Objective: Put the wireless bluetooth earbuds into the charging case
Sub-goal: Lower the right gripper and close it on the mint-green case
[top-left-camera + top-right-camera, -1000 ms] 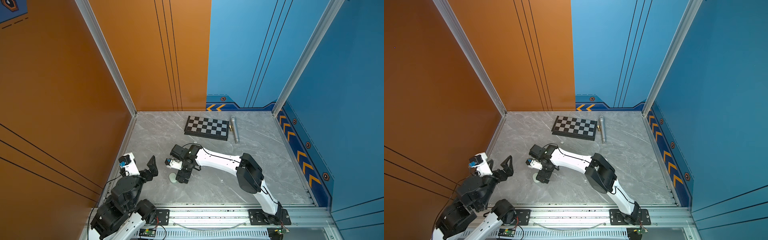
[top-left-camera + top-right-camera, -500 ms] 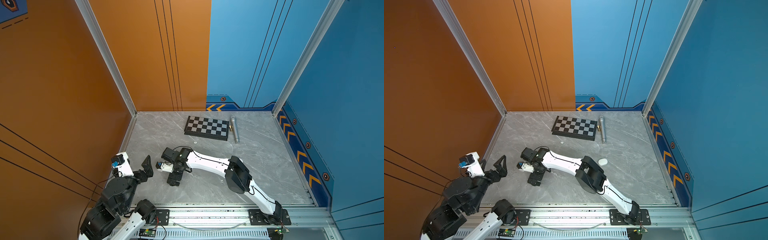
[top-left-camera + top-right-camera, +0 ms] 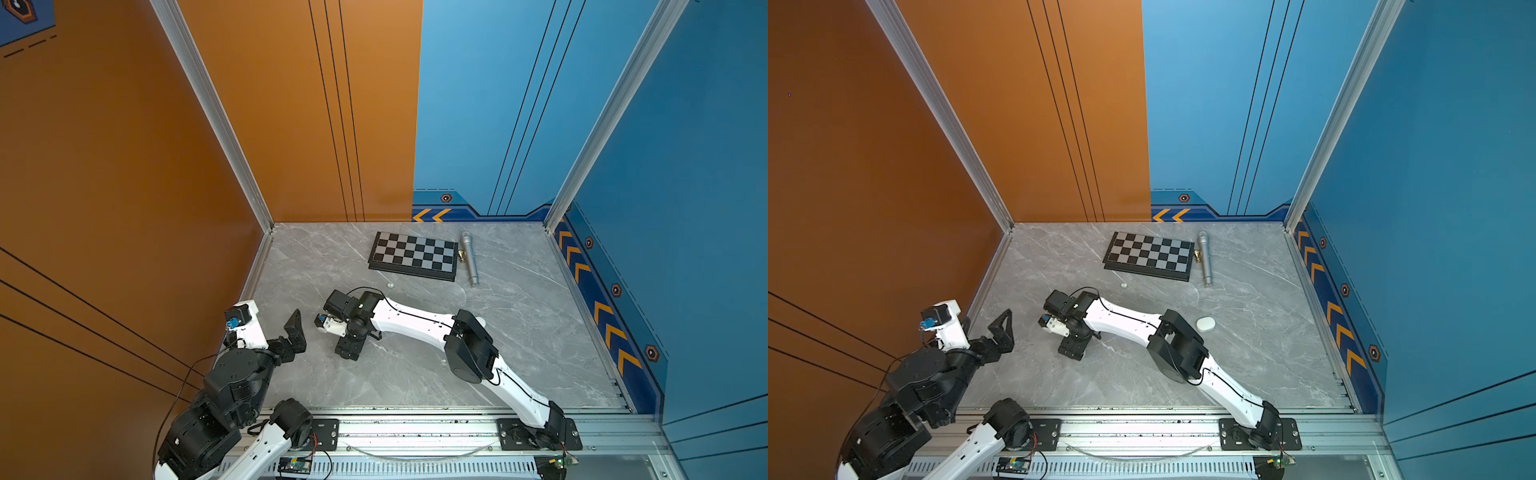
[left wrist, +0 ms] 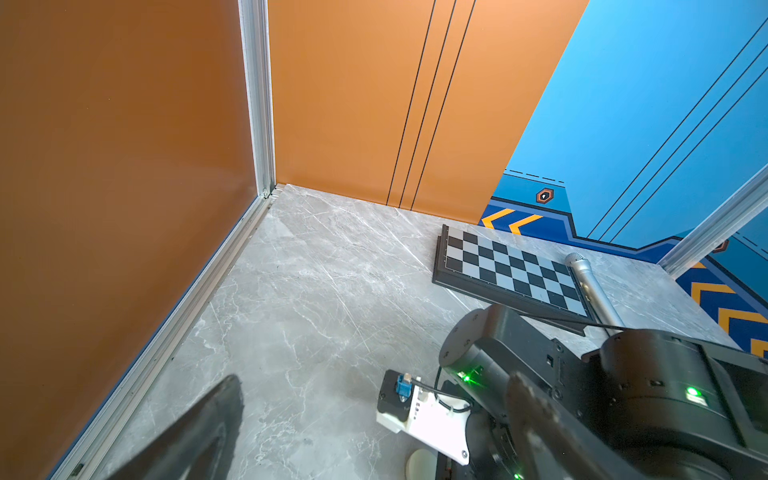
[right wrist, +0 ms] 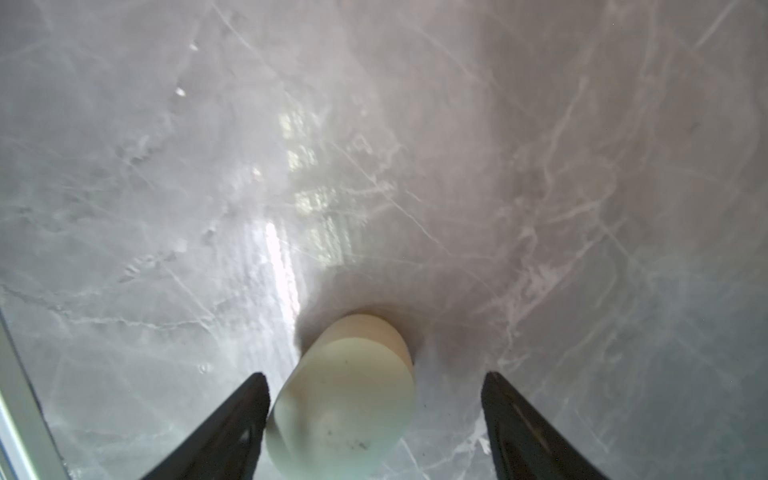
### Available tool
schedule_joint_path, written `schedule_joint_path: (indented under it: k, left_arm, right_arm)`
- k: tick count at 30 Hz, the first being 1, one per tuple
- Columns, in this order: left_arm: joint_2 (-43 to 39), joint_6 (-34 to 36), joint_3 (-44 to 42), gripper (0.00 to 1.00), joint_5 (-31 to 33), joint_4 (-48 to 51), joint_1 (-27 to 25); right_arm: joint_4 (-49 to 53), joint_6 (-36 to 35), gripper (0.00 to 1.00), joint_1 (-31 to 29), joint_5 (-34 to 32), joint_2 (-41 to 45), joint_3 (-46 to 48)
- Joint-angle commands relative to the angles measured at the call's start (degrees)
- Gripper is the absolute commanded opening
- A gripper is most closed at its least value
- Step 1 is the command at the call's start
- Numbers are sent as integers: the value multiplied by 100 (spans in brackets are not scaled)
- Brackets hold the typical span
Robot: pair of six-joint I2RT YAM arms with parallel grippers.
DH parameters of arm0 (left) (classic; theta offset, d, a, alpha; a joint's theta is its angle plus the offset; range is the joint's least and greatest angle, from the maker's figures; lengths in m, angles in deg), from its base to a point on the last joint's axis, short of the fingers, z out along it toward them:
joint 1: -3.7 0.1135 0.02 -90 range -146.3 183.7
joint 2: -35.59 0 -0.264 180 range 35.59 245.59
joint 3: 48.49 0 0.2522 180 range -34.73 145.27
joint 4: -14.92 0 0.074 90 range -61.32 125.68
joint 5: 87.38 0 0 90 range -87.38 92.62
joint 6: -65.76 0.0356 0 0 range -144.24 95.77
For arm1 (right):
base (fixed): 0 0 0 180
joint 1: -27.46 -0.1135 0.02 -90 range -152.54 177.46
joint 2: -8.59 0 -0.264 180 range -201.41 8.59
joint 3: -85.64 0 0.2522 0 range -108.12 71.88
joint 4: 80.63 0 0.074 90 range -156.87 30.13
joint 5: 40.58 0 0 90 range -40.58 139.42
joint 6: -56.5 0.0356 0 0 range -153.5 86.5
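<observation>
I've brought my right hand (image 5: pixel 374 375) over the pale case (image 5: pixel 345 395); jaws straddle it, not gripping yet; left hand (image 3: pixel 988 336) hangs released, so grabbing comes next

Chessboard (image 3: pixel 413 256), microphone (image 3: pixel 468 259) (just beside it)

Grey marble tabletop (image 4: pixel 311 311), chessboard (image 4: pixel 511 270) beside microphone (image 4: pixel 594 291)

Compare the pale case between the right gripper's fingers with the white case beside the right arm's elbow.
Colour: the pale case looks cream-green, the white case plain white. Place: the pale case sits between the open fingers of the right gripper, while the white case lies alone, no gripper near it. Both are smooth, rounded pebble shapes on the marble table.
</observation>
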Motion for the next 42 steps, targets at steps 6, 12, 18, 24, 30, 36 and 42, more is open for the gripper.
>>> schedule_joint_path:
  k: [6,12,18,24,30,36,42]
  left_arm:
    - [-82,-73,-132,98,121,75,49]
    - [-47,40,-252,98,-12,-35,49]
    - [58,585,-185,99,-771,-40,49]
    - [54,944,-92,100,-1118,-43,49]
    - [126,1047,-37,100,-1185,-39,49]
    - [313,1203,76,100,-1325,-46,49]
    - [403,1238,160,100,-1307,-35,50]
  right_arm:
    - [-44,-110,75,357,-55,858,978]
    - [-344,-410,70,491,476,1294,1547]
    - [-876,-1052,67,559,1021,1511,2042]
    - [-1380,-1573,65,485,1170,1402,2201]
    - [-1386,-1574,65,437,1030,1055,1739]
    - [-1477,-1667,65,391,1100,887,1676]
    - [-1479,-1521,57,386,1140,725,1562]
